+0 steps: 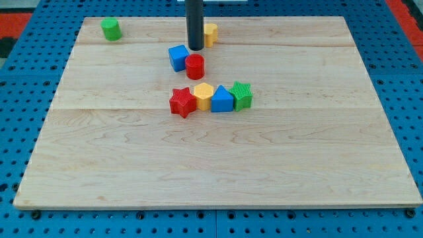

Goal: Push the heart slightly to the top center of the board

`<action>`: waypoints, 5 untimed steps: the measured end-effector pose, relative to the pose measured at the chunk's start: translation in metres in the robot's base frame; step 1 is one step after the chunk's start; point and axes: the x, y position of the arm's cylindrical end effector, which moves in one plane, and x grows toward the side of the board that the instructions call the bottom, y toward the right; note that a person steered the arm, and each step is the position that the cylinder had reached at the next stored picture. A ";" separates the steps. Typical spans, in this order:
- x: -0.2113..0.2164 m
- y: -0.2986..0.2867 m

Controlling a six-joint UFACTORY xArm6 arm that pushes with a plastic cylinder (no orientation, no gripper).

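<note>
My tip (pixel 195 48) rests on the board near the view's top centre. A yellow block (pixel 211 33), which looks like a heart, lies just right of the rod and slightly above the tip; the rod hides its left part. Whether the rod touches it I cannot tell. A blue cube (pixel 178 57) sits just below and left of the tip. A red cylinder (pixel 195 67) stands directly below the tip, touching the blue cube.
A green cylinder (pixel 111 29) stands at the top left corner of the wooden board (pixel 317 152). A row at the middle holds a red star (pixel 182 102), a yellow hexagon (pixel 203 96), a blue block (pixel 222 100) and a green block (pixel 242 95), all touching.
</note>
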 end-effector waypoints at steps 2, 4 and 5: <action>-0.017 0.025; -0.026 0.016; -0.034 0.011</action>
